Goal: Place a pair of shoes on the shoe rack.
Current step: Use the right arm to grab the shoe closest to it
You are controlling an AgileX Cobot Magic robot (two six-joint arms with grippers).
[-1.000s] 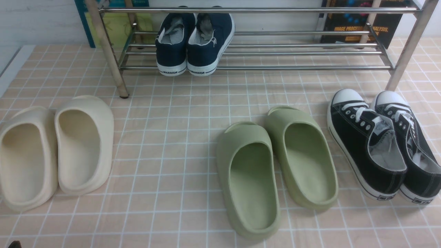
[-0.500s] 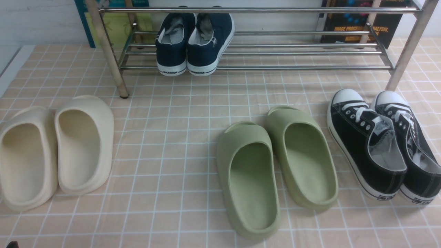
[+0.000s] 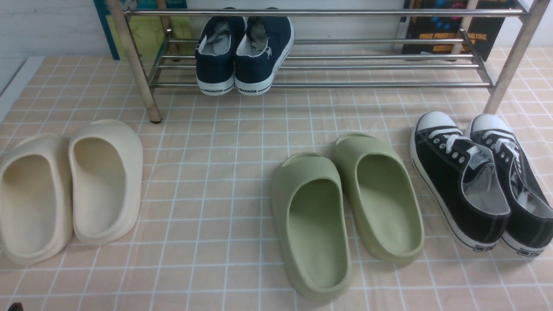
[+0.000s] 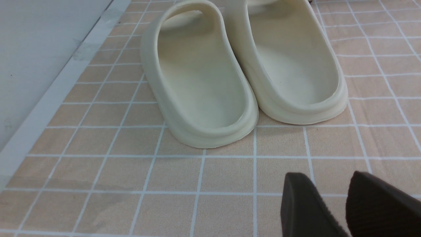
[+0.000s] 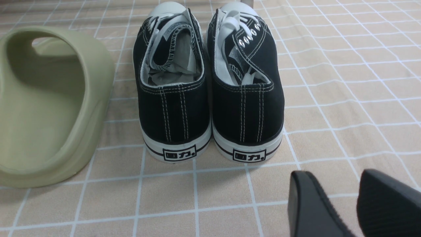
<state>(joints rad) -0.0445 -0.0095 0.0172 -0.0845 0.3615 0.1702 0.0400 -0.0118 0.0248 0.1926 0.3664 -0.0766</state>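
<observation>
Two black canvas sneakers with white toe caps (image 3: 484, 185) sit side by side on the floor, right of two olive-green foam slides (image 3: 345, 216) and two cream clogs (image 3: 69, 190), before one silver tubular rack (image 3: 380, 85) holding two navy sneakers (image 3: 242, 56), while the left gripper (image 4: 325, 174) and right gripper (image 5: 335, 172) stand parted, empty.

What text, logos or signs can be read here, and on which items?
"WARRIOR": heels of the navy-blue canvas sneakers
"回力.": heel labels of the black canvas sneakers
"ANALYSIS": dark book with orange lettering; its other words are partly hidden.
</observation>
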